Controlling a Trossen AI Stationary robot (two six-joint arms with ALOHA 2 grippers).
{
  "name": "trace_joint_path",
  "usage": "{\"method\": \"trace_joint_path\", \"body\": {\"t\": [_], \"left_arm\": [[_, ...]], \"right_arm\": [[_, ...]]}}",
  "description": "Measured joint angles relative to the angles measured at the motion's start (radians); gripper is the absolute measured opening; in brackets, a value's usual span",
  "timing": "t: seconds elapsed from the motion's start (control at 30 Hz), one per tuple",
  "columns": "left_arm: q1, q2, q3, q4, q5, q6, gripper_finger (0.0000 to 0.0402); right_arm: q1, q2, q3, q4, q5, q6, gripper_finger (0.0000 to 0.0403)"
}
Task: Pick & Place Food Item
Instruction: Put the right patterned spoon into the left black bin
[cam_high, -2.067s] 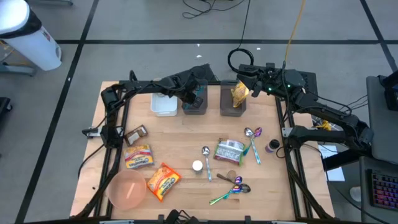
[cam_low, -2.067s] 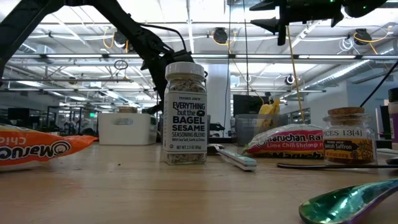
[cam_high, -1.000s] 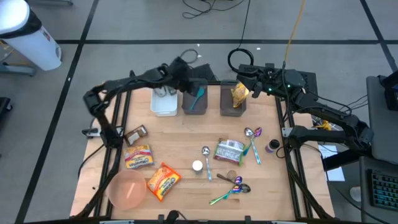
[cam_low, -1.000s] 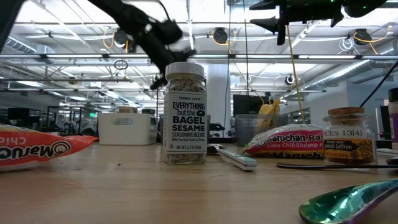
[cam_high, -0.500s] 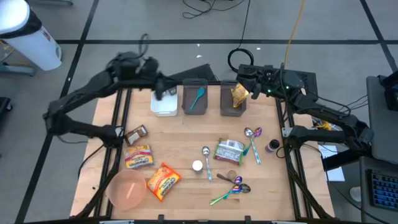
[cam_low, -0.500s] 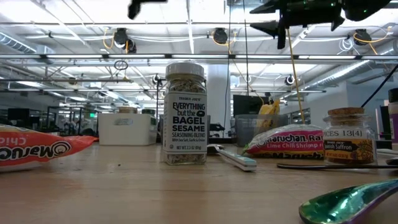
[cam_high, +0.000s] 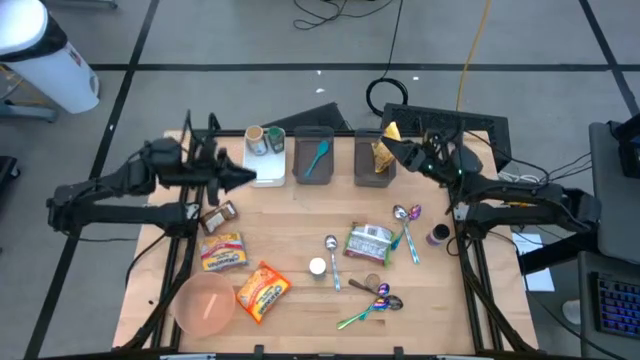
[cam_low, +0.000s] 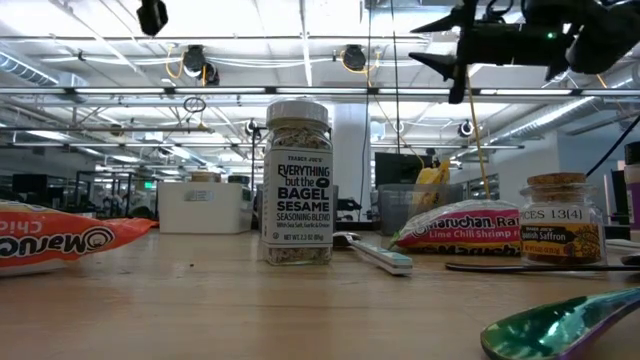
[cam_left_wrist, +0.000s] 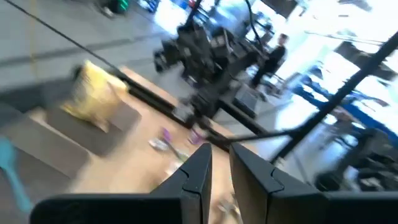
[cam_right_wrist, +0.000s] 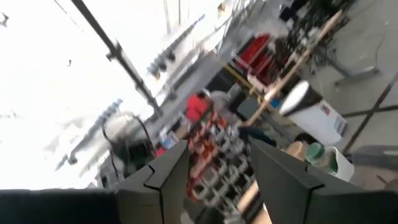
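Note:
A yellow snack bag (cam_high: 380, 156) stands in the right dark bin (cam_high: 362, 172) at the table's far edge; a teal spoon (cam_high: 317, 157) lies in the middle dark bin. My right gripper (cam_high: 394, 147) hovers open just right of the snack bag, tipped upward, with nothing between its fingers (cam_right_wrist: 168, 174). It also shows high in the low view (cam_low: 450, 55). My left gripper (cam_high: 246, 177) hangs above the table's left side, beside the white bin (cam_high: 268, 172), pointing right. Its fingers (cam_left_wrist: 199, 174) stand a narrow gap apart, holding nothing.
Two ramen packets (cam_high: 262, 291) (cam_high: 222, 252), a brown bar (cam_high: 218, 214), a green pouch (cam_high: 368, 242), a seasoning jar (cam_low: 298, 182), a saffron jar (cam_low: 560, 220), several spoons (cam_high: 405, 222) and a pink bowl (cam_high: 205, 305) lie on the board. The white bin holds two jars (cam_high: 258, 138).
My left arm has pulled back fast from the bins toward the table's left edge, rising and levelling out, holding nothing. My right gripper has sunk a little toward the near edge beside the snack bag, rolling and tipping upward. Nothing on the table has moved.

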Motion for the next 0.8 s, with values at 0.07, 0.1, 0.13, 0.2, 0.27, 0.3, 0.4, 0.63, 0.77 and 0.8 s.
{"method": "trace_joint_path", "body": {"t": [0.07, 0.1, 0.13, 0.2, 0.27, 0.3, 0.4, 0.63, 0.77, 0.8], "left_arm": [[-0.044, -0.018, -0.058, 0.041, 0.002, -0.036, 0.0063], [-0.065, -0.019, -0.085, 0.07, 0.0, -0.049, 0.0063], [-0.087, -0.018, -0.109, 0.097, -0.001, -0.061, 0.0063], [-0.122, -0.008, -0.156, 0.181, -0.001, -0.075, 0.0063], [-0.151, 0.019, -0.197, 0.281, -0.001, -0.086, 0.0063], [-0.163, 0.036, -0.215, 0.329, -0.002, -0.09, 0.0063], [-0.184, 0.102, -0.239, 0.449, -0.001, -0.09, 0.0063], [-0.177, 0.286, -0.239, 0.686, 0.096, -0.112, 0.0063], [-0.16, 0.413, -0.231, 0.831, 0.262, -0.235, 0.0078], [-0.16, 0.444, -0.218, 0.858, 0.293, -0.255, 0.0088]], "right_arm": [[0.048, 0.0, -0.028, 0.05, 0.081, -0.003, 0.0166], [0.071, 0.0, -0.039, 0.07, 0.112, -0.013, 0.0166], [0.093, 0.0, -0.047, 0.086, 0.142, -0.024, 0.0166], [0.137, 0.0, -0.051, 0.109, 0.188, -0.05, 0.0166], [0.177, -0.001, -0.051, 0.125, 0.225, -0.075, 0.0166], [0.195, 0.0, -0.051, 0.138, 0.241, -0.089, 0.0167], [0.243, 0.0, -0.051, 0.185, 0.281, -0.127, 0.0167], [0.333, 0.0, -0.051, 0.296, 0.304, -0.195, 0.0167], [0.381, 0.007, -0.035, 0.316, 0.304, -0.212, 0.0167], [0.392, 0.014, -0.023, 0.315, 0.304, -0.221, 0.0167]]}}
